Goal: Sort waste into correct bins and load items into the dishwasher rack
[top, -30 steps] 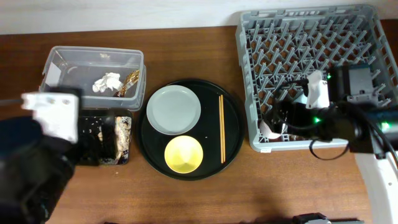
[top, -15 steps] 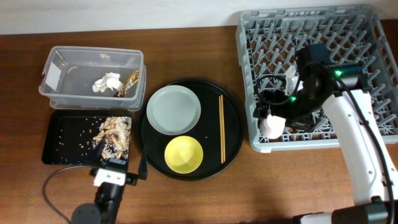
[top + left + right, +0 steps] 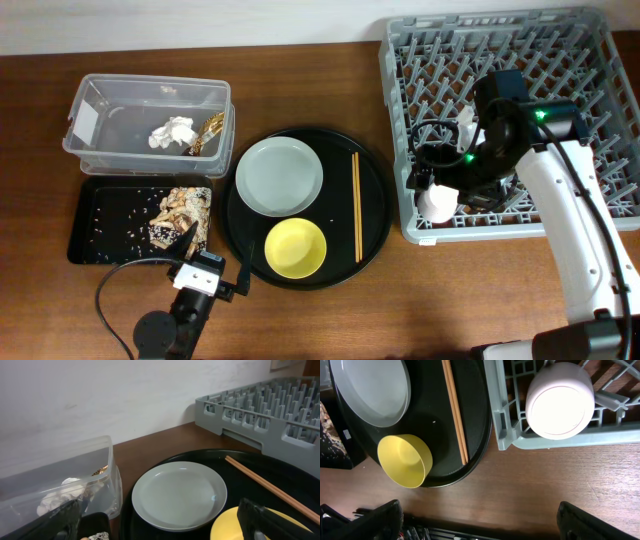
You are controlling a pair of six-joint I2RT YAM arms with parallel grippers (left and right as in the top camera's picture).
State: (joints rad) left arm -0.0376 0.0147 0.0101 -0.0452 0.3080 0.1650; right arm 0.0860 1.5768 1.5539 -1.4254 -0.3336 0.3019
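The left end effector (image 3: pixel 162 527) is hanging wide open and empty just off the 7 o'clock edge of the large round black tray (image 3: pixel 375 240). It is facing the pale grey round plate (image 3: pixel 179 494), which is lying flat at 10 o'clock on that tray. The right end effector (image 3: pixel 485 522) is also gaping with nothing between its fingers, hovering over the 7 o'clock corner of the large grey pegged plastic dishwasher rack (image 3: pixel 600 60), where the small pink cup (image 3: pixel 560 400) is sitting mouth down. The plate is looking stiff, smooth and probably slippery, perhaps breakable. Its flat face is offering nothing to close on, so pinching its raised rim is looking like the sound grip. The yellow bowl (image 3: pixel 296 248) at 6 o'clock is likely lighter and inviting a rim pinch too. The pair of thin wooden chopsticks (image 3: pixel 355 205) at 3 o'clock are appearing light, rigid and prone to rolling, so gripping both across their middle is looking safest.
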